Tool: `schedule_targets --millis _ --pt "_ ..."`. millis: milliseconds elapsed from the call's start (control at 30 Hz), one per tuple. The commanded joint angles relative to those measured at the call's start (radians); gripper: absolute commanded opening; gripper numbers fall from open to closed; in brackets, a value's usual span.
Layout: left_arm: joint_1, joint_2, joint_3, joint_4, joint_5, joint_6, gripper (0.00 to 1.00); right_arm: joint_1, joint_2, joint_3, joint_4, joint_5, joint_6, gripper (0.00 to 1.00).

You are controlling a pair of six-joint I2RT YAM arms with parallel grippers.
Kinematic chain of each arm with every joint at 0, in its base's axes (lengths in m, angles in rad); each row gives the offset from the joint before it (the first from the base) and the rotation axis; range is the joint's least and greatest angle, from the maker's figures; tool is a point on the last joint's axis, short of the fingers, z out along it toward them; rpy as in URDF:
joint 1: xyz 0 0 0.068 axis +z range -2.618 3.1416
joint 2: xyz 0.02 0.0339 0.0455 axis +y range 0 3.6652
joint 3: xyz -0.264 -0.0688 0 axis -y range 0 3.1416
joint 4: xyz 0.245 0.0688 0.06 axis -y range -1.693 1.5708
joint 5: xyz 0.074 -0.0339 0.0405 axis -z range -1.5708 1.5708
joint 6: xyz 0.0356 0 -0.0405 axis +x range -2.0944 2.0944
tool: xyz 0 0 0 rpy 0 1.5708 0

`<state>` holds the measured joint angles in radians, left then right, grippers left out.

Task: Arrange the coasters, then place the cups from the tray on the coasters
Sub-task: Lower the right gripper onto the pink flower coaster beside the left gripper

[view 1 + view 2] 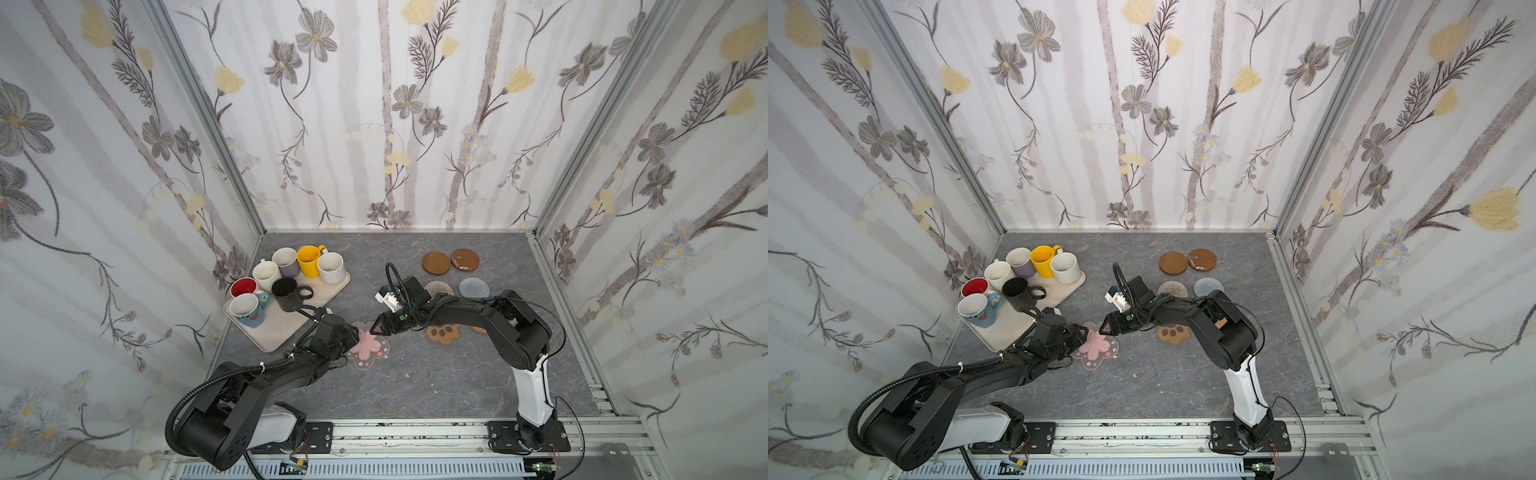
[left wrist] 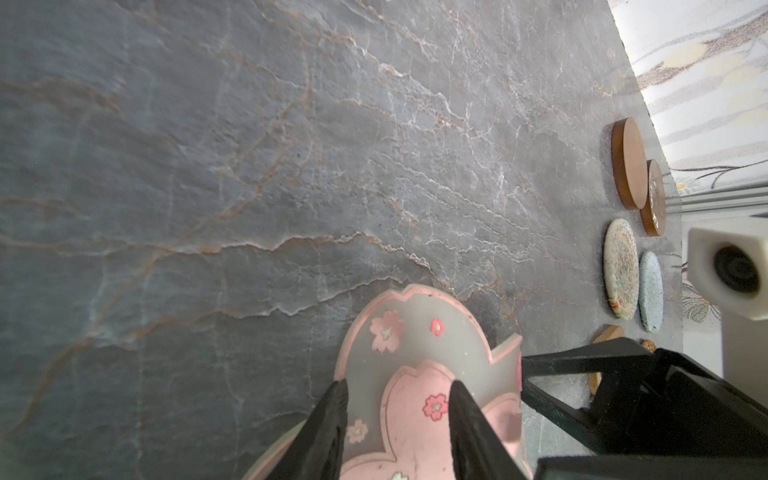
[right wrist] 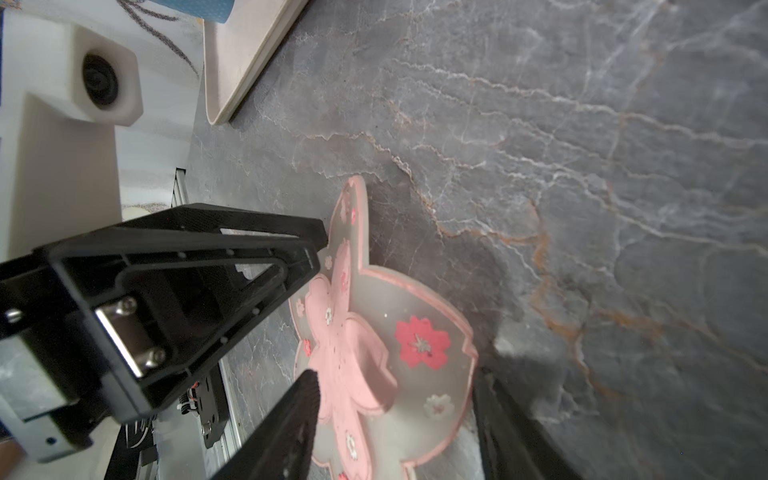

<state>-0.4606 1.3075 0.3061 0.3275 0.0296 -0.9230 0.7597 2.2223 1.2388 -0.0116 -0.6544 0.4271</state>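
Right wrist view shows the right gripper (image 3: 395,376) with its fingers apart, one in front of the face of the pink-flower coaster (image 3: 422,343) and one behind its rim; neither visibly presses on it. Left wrist view shows the left gripper (image 2: 398,384) with its fingers partly apart over the same coaster; whether they clamp it, prop it or merely touch it cannot be told.

Step in hand, as judged: the right gripper takes the coaster so that it can join the group beside the paw-shaped coaster (image 1: 444,332).

1. Centre the right fingers on the clear border, not on the raised pink centre, so that both meet flat material.
2. Close until the thin sheet is firmly pinched; it looks flexible and may fold or slip if caught only at a petal tip.
3. Release the left fingers only after the right grip is secure, and guard against collision, as the two grippers stand nearly tip to tip in both top views.
4. Lay the coaster down flat, clear of its neighbours.

Coaster: a blossom-shaped translucent sheet with a pink outline, a raised pale pink flower at its centre and small printed blossoms in pink, red and white. It sits near the middle of the grey marbled surface (image 1: 415,382), between the tray (image 1: 282,328) and the paw-shaped coaster, one side apparently tilted up with a shadow beneath. All seven cups (image 1: 266,274) stand on the tray
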Motion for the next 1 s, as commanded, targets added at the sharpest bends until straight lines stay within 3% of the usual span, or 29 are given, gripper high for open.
schedule_targets --millis 0,267,400,533,800,967 --pt "0.002 0.015 -0.01 -0.098 0.007 -0.007 0.44 0.003 0.001 -0.003 -0.005 -0.031 0.013 0.49" --pt "0.002 -0.002 -0.021 -0.096 0.007 -0.009 0.43 -0.004 -0.001 0.003 0.004 -0.02 0.036 0.14" --pt "0.004 -0.016 -0.027 -0.096 0.008 -0.011 0.43 -0.005 -0.012 0.001 0.012 -0.021 0.045 0.01" --pt "0.003 -0.028 -0.028 -0.099 0.011 -0.01 0.44 -0.005 -0.027 -0.008 0.013 -0.01 0.048 0.0" --pt "0.002 -0.09 0.01 -0.144 0.025 0.054 0.81 -0.012 -0.128 -0.089 -0.002 0.04 0.039 0.0" --pt "-0.047 -0.072 0.074 -0.176 -0.005 0.08 0.86 -0.016 -0.228 -0.182 -0.046 0.104 0.011 0.0"
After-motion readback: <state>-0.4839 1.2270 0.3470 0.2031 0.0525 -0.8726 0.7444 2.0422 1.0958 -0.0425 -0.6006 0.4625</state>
